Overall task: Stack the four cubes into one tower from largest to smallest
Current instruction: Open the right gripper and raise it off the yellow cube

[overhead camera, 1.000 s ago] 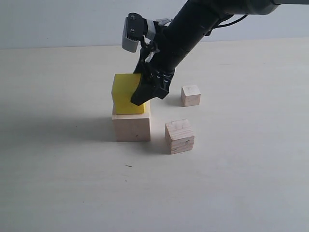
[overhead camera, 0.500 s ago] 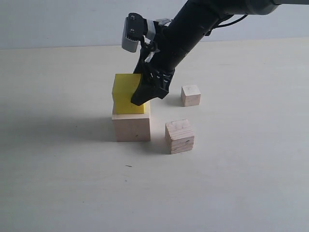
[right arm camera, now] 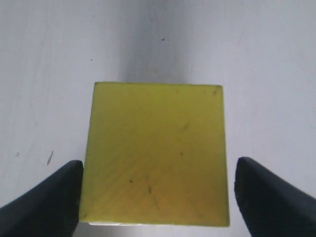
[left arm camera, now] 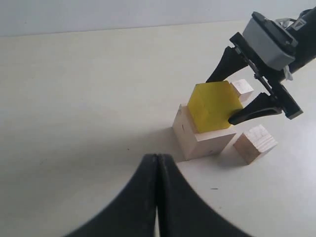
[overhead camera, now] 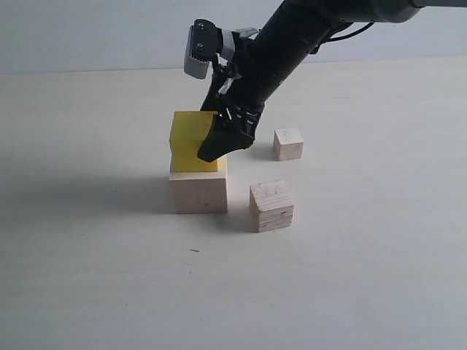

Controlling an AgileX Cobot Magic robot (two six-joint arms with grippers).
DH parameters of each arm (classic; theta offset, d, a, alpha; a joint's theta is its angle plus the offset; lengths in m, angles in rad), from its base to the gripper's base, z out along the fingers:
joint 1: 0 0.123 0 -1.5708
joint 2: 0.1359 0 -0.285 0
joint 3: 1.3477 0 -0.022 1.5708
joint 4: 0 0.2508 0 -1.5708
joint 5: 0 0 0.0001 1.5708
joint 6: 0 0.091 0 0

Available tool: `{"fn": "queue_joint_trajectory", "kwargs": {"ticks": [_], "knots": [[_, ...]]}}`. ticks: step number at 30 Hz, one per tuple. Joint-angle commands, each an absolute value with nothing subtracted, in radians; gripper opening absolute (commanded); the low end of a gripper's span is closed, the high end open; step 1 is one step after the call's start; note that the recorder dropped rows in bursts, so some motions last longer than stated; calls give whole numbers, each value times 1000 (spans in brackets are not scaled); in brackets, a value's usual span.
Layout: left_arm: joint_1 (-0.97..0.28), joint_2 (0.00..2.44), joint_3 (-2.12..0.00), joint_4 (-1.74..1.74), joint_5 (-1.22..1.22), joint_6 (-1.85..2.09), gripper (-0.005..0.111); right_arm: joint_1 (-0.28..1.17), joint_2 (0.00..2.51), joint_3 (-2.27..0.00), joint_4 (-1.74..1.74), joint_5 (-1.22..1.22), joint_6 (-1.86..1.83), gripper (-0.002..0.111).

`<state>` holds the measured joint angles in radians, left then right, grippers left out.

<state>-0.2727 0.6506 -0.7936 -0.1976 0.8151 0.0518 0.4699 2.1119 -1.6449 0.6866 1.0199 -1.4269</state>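
Observation:
The bright yellow cube [overhead camera: 191, 142] rests on the largest pale wood cube [overhead camera: 198, 191], forming a two-block tower left of centre. My right gripper [overhead camera: 210, 144] reaches down over it, its fingers [right arm camera: 49, 197] standing on either side of the yellow cube [right arm camera: 155, 153]; a thin gap shows at one side, so it is open. The grainy cube with the dark crack [overhead camera: 271, 205] sits on the table to the right of the tower. The smallest pale cube [overhead camera: 288, 144] lies farther back. My left gripper [left arm camera: 157, 165] is shut and empty, hovering away from the blocks.
The pale tabletop [overhead camera: 95, 277] stretches around the blocks, with a grey wall [overhead camera: 87, 29] behind. The right arm [overhead camera: 292, 36] slants down from the upper right to the yellow cube.
The right gripper's fingers have spread slightly off the yellow cube's sides, letting it go on the large cube. The cubes have stayed where they were.

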Motion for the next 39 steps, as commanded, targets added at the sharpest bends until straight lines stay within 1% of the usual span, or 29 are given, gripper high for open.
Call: {"fn": "queue_joint_trajectory", "kwargs": {"ticks": [1, 17, 22, 24, 26, 29, 32, 35, 37, 39], "knots": [[-278, 652, -792, -193, 815, 53, 0, 466, 2097, -1642, 688, 1023, -1382, 79], [-278, 652, -792, -191, 810, 53, 0, 466, 1988, -1642, 686, 1020, -1320, 79], [-278, 652, -792, -191, 810, 53, 0, 466, 1928, -1642, 597, 1003, -1167, 78], [-278, 652, -792, -191, 810, 53, 0, 466, 1900, -1642, 528, 979, -1056, 76], [-278, 652, -792, -191, 810, 53, 0, 466, 1878, -1642, 458, 968, -937, 70], [-278, 652, -792, -191, 812, 53, 0, 466, 1851, -1642, 339, 963, -800, 53], [-278, 652, -792, -191, 817, 53, 0, 466, 1837, -1642, 250, 956, -748, 37], [-278, 652, -790, -191, 817, 53, 0, 466, 1834, -1642, 261, 946, -748, 25], [-278, 652, -790, -191, 815, 53, 0, 466, 1834, -1642, 273, 949, -733, 20], [-278, 652, -790, -191, 815, 53, 0, 466, 1841, -1642, 245, 962, -597, 16]]}}
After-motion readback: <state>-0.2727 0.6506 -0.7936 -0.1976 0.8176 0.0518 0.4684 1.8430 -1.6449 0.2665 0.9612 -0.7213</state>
